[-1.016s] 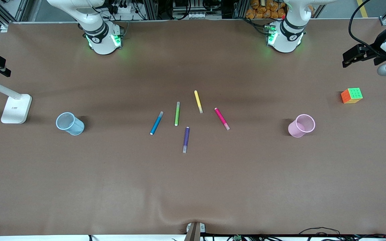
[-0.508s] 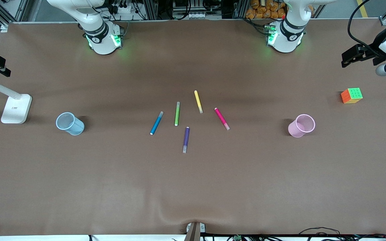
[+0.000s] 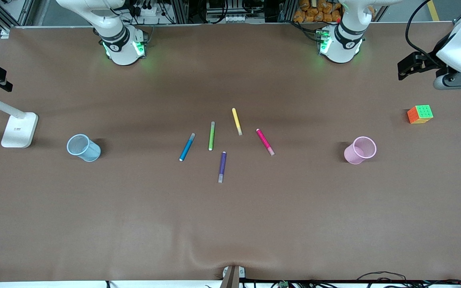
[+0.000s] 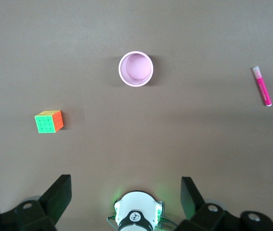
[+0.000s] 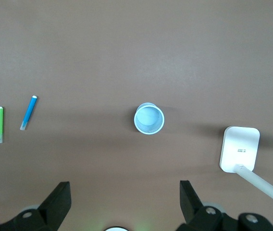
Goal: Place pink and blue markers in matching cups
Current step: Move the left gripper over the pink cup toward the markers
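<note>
Pink marker (image 3: 265, 142) and blue marker (image 3: 187, 147) flat mid-table among the other pens, pink cup (image 3: 359, 150) upright toward my left arm's end, blue cup (image 3: 83, 147) toward my right arm's end, my left gripper (image 4: 124, 202) high over that pink cup's end (fingers spread, empty), my right gripper (image 5: 122, 204) likewise over the blue cup's end.

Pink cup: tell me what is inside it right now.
Nothing shows inside the pink cup: the left wrist view looks straight down to its bare bottom. The pink marker lies on the table, apart from the cup.
</note>
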### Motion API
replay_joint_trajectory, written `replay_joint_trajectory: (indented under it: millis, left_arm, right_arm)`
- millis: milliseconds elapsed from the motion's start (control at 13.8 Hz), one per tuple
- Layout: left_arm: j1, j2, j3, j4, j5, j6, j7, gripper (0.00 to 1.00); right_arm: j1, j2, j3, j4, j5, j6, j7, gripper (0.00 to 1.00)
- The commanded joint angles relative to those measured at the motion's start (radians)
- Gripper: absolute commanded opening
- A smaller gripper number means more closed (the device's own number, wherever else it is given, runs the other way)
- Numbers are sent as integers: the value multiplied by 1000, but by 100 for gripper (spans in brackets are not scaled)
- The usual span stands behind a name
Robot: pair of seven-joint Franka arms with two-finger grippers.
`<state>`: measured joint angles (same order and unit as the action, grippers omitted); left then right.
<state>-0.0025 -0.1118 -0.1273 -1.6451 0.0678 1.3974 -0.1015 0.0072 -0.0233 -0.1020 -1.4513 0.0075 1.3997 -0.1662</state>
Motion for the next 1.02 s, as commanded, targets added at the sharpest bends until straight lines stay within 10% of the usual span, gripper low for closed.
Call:
replay_joint_trajectory:
  millis: [0,943]
  left_arm:
    - [-2,21,-17,-1,6,18,-7,100]
    - [-1,84,-48,1,6,60,-76,100]
  right_arm:
    - [-7,0,1,5,-6,-8,-7,100]
    - [-9,0,1,5,-6,-15,-7,100]
